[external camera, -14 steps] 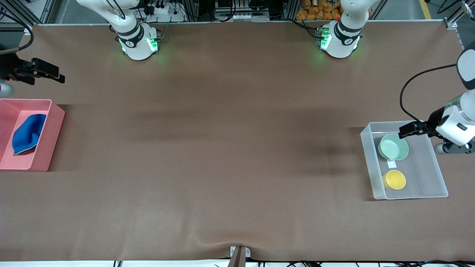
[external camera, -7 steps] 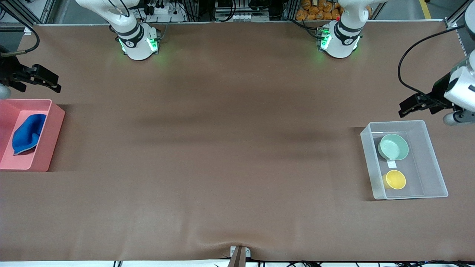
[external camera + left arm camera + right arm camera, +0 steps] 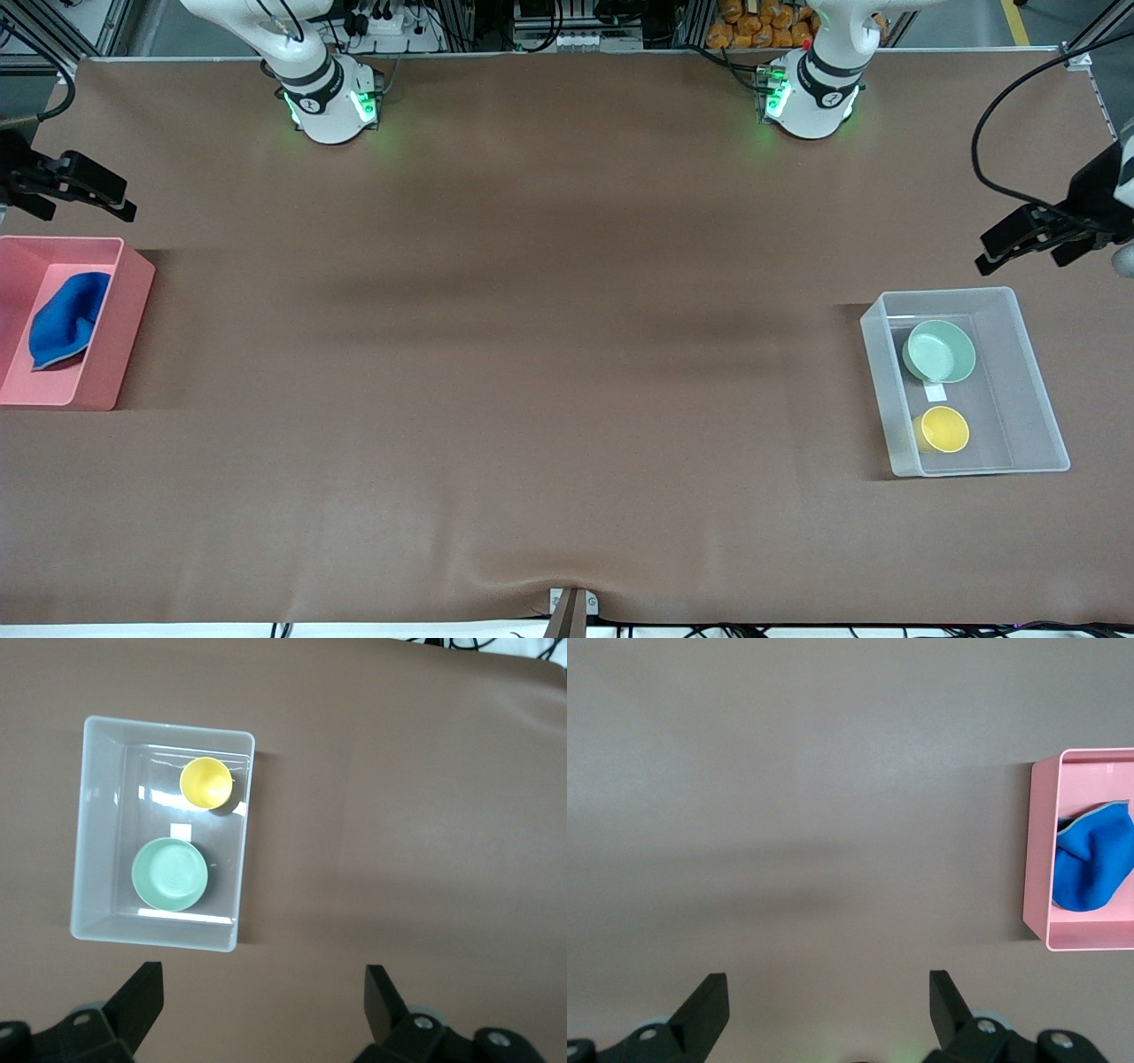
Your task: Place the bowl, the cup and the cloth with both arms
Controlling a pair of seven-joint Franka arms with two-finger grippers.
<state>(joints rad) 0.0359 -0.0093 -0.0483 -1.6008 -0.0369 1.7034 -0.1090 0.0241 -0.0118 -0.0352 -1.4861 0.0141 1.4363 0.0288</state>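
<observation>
The pale green bowl (image 3: 939, 351) (image 3: 170, 873) and the yellow cup (image 3: 944, 429) (image 3: 205, 782) sit side by side in a clear plastic bin (image 3: 979, 470) (image 3: 80, 815) at the left arm's end of the table. The cup is nearer to the front camera. My left gripper (image 3: 992, 248) (image 3: 263, 992) hangs open and empty over bare table beside that bin. The blue cloth (image 3: 66, 319) (image 3: 1094, 859) lies crumpled in a pink bin (image 3: 133, 301) (image 3: 1039, 859) at the right arm's end. My right gripper (image 3: 124, 199) (image 3: 828, 992) is open and empty over bare table beside the pink bin.
A small white label (image 3: 935, 392) lies on the clear bin's floor between bowl and cup. Brown mat (image 3: 549, 354) covers the table between the two bins. A metal bracket (image 3: 571, 607) sits at the table's front edge. Both arm bases (image 3: 332, 102) (image 3: 811, 97) glow green.
The left gripper has lifted away from over the clear bin and now hangs over the table beside it. The right gripper has drifted slightly toward the table's end. Bowl, cup and cloth have not moved.
</observation>
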